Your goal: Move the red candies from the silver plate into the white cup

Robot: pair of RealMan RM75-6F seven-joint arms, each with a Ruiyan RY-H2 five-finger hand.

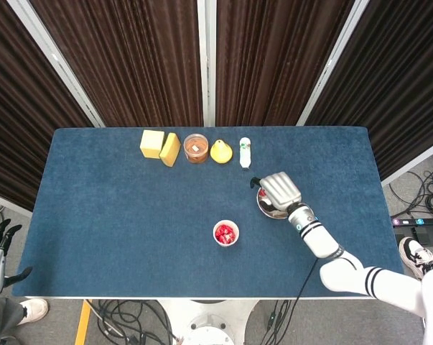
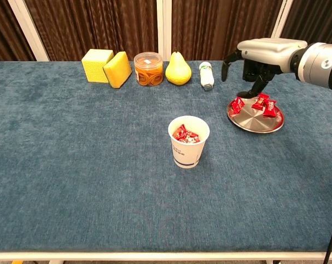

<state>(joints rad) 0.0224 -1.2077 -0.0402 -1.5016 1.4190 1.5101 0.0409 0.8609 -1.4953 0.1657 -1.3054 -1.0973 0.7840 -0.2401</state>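
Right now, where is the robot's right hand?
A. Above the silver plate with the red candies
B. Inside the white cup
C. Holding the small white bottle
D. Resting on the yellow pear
A. The right hand hangs open over the silver plate, above the red candies, well away from the white cup.

white paper cup (image 2: 188, 142): stands upright on the blue cloth near the middle of the table, open mouth up, well apart from the plate.
red candies in the cup (image 2: 184, 135): several wrapped pieces piled inside, showing just below the rim.
round silver metal plate (image 2: 255, 122): lies flat on the cloth, to the cup's right and further back.
red candies on the plate (image 2: 256, 104): three wrapped pieces, grouped along its far side.
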